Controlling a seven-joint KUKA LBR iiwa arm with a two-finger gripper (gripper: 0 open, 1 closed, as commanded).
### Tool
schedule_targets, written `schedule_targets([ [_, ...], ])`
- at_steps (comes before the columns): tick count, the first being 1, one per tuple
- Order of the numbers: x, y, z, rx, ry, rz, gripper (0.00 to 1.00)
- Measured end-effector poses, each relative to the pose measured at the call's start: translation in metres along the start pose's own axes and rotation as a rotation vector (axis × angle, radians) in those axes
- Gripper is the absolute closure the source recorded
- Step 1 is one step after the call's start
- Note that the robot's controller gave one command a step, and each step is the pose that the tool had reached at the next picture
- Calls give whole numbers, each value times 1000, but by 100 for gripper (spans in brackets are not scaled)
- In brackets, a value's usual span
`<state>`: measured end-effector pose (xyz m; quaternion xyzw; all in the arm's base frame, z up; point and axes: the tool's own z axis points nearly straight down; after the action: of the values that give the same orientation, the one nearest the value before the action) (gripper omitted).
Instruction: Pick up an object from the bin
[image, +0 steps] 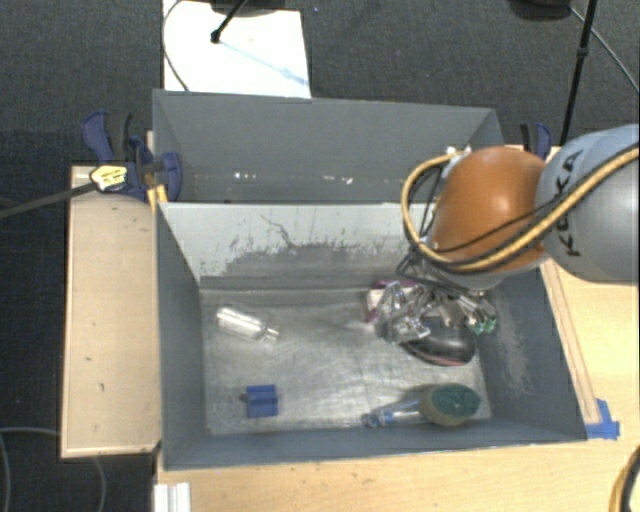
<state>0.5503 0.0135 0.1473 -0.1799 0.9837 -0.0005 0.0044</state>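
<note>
The gripper (428, 325) is hanging low in the bin (300, 245), right on top of a black, rounded, glossy thing (445, 350), and its metal parts are crowding that thing's upper edge. Whether the hand is spread, pressed together or pinching anything, I cannot tell; the orange cover (480, 205) above it is blocking too much. So I am not seeing anything held, and to my eye the pick is not yet made.

Just left of the black thing and a bit farther back, something small and pinkish (376, 298) is sitting tight against the gripper. Just in front of the black thing a green disc with a tan rim (453, 403) is lying flat, with a clear, blue-tipped piece (388, 414) beside it. Well to the left are a small clear bottle (245, 323) and a blue block (261, 401).

What is worrying me: that rounded, shiny shell looks likely to squirt out of a squeeze. The pinkish scrap could get caught instead, or the black thing could be shoved against the nearby right wall.
</note>
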Motion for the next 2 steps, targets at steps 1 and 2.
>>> schedule_targets([
  [1,1,1,3,-3,6,2,0],
  [2,28,-85,36,0,10,12,0],
])
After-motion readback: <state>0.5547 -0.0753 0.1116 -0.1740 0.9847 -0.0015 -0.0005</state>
